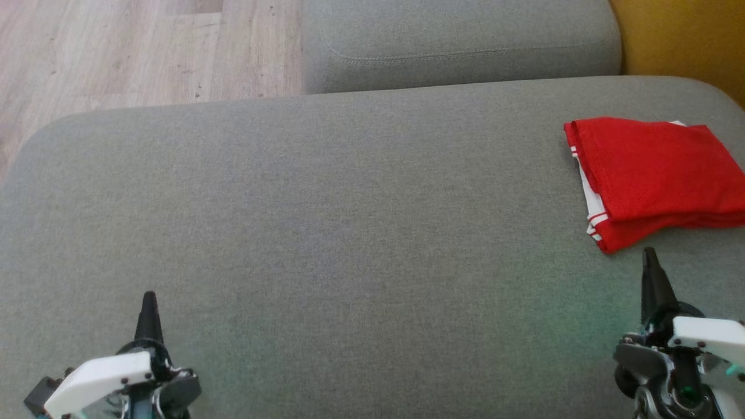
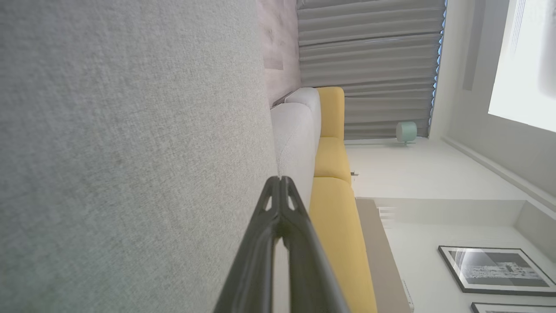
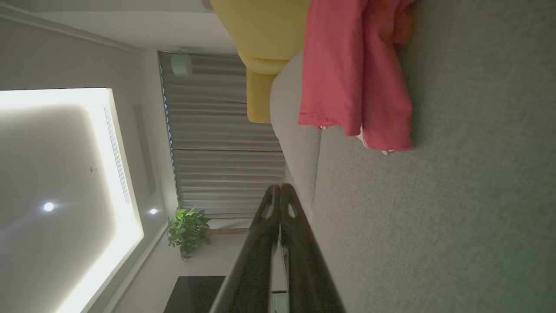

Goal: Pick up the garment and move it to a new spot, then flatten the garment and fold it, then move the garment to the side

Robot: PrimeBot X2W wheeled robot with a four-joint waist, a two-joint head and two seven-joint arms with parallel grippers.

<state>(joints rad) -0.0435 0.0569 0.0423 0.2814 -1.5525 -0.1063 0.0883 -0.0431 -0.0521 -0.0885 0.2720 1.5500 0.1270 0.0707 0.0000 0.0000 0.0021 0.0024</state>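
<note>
The garment (image 1: pixel 657 174) is red with white striped trim. It lies folded into a flat rectangle at the far right of the grey cushion (image 1: pixel 326 233), running off the right edge of the head view. The right wrist view shows the garment (image 3: pixel 356 82) ahead of the fingers. My right gripper (image 1: pixel 649 253) is shut, its tip just in front of the garment's near corner, not touching it; its fingertips (image 3: pixel 280 188) meet with nothing between them. My left gripper (image 1: pixel 149 297) is shut and empty at the lower left, far from the garment, its tips (image 2: pixel 280 179) pressed together.
A second grey cushion (image 1: pixel 460 41) lies beyond the first. A yellow sofa (image 1: pixel 687 35) stands at the back right, and wooden floor (image 1: pixel 134 52) shows at the back left. The cushion's rounded left edge (image 1: pixel 35 151) drops to the floor.
</note>
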